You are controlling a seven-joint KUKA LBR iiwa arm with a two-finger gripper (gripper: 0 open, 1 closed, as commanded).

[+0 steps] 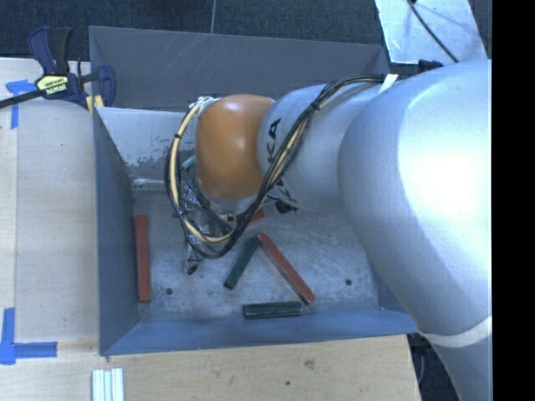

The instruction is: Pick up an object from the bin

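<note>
Nearest the gripper point(194, 259): a dark green stick point(241, 264), just to its right in the view, flat on the bin floor point(334, 249). Tilted, upper end leaning away from the gripper, lower end angled back toward it. Parted from the gripper's tip by a narrow bare patch of floor; not held.

Open or closed: cannot tell, with the gripper's working end tucked under the orange wrist cover point(234, 144) and a tangle of yellow and black cables point(180, 165).

Further right of the gripper, a red stick point(286, 267), slanting the other way. Upper end meeting or almost meeting the green stick's upper end, the pair spread like an upturned V.

Below the gripper in the view and to its right, a second dark green stick point(272, 310), lying level along the foot of the near wall, its right end close to the red stick's lower end.

Left of the gripper, well apart, a reddish-brown stick point(142, 257), lying lengthwise along the foot of the left wall.

Above and right of the gripper, a small reddish scrap point(255, 215) peeping out from under the arm point(401, 165); kind not clear.
</note>
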